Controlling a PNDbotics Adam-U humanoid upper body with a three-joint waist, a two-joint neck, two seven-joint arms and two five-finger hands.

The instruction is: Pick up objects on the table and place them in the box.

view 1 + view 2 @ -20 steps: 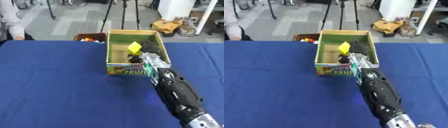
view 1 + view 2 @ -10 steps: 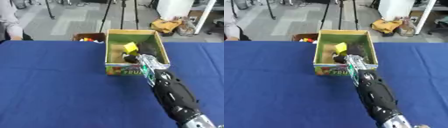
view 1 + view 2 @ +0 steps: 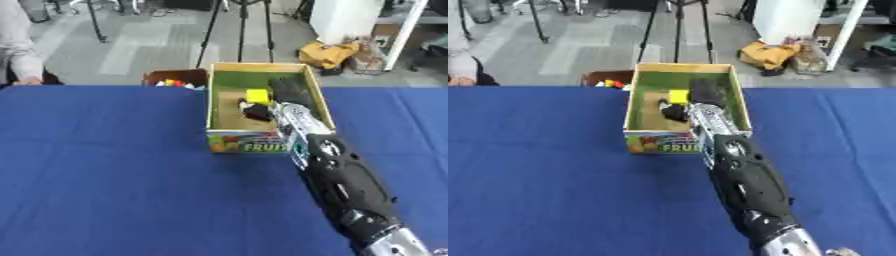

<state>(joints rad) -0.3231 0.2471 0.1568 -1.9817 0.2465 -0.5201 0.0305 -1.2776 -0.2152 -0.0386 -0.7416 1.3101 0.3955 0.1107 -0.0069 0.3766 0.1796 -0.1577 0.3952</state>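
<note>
An open cardboard box (image 3: 213, 111) with a green inside and a fruit label on its front stands at the far middle of the blue table (image 3: 105, 170). My right arm reaches from the lower right over the box's front wall, and my right hand (image 3: 287, 92) is inside the box. A small yellow block (image 3: 257, 96) sits between the thumb (image 3: 255, 112) and the fingers, above the brown floor of the box. The hand looks shut on it. My left hand shows in neither view.
A dark brown bin (image 3: 174, 79) holding small coloured pieces stands just behind the box's left corner, off the table's far edge. A person's sleeve and hand (image 3: 24, 75) rest at the far left edge. Tripod legs and clutter stand on the floor beyond.
My right arm has pushed a little forward and left into the box. The yellow block went left with it and turned from a tilted diamond to square-on.
</note>
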